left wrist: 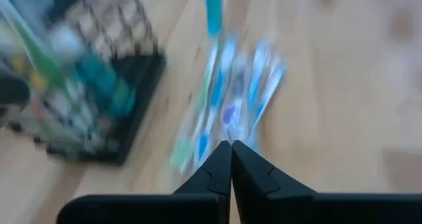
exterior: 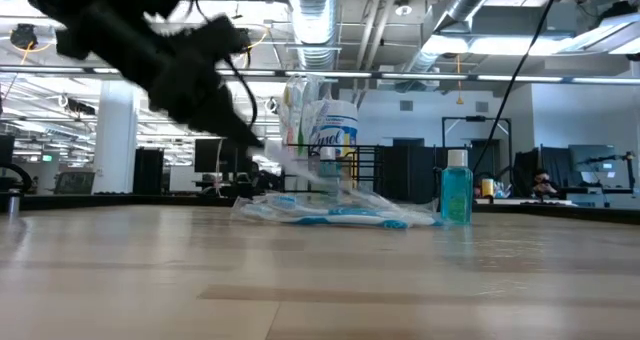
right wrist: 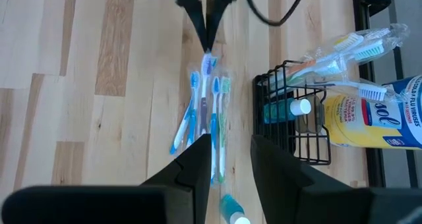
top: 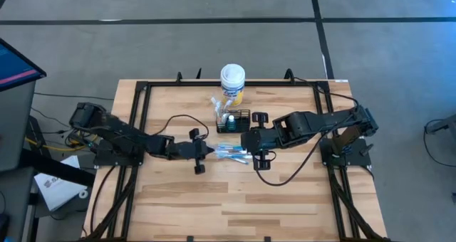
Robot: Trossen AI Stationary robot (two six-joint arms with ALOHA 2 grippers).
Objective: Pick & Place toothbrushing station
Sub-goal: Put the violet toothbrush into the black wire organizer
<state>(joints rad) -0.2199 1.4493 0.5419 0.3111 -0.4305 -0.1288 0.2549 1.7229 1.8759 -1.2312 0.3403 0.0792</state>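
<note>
The black wire-mesh caddy (top: 235, 121) stands on the table in front of the yellow canister (top: 233, 82). It holds a small teal bottle (right wrist: 287, 110) and wrapped toothbrushes (right wrist: 343, 49) that lean out of its top. Several wrapped toothbrushes (top: 231, 154) lie flat on the wood just near of the caddy. My left gripper (top: 209, 151) is shut at their left end. My right gripper (right wrist: 231, 151) is open and empty, hovering over their right end, beside the caddy (right wrist: 293, 125). My left gripper has its shut fingertips (right wrist: 206, 47) on the head end of one wrapped toothbrush (right wrist: 208, 60), coming slanting down from the table's left, along the brush. In the low view a pale streak (exterior: 295, 168) rises from the pile to the fingertips. The brush's other end stays on the pile.
A teal bottle with a white cap (exterior: 456, 190) stands on the table under my right gripper and also shows in the right wrist view (right wrist: 231, 211). Black frame rails (top: 142, 100) run along the table's sides and far edge. Bare wood lies toward the near edge.
</note>
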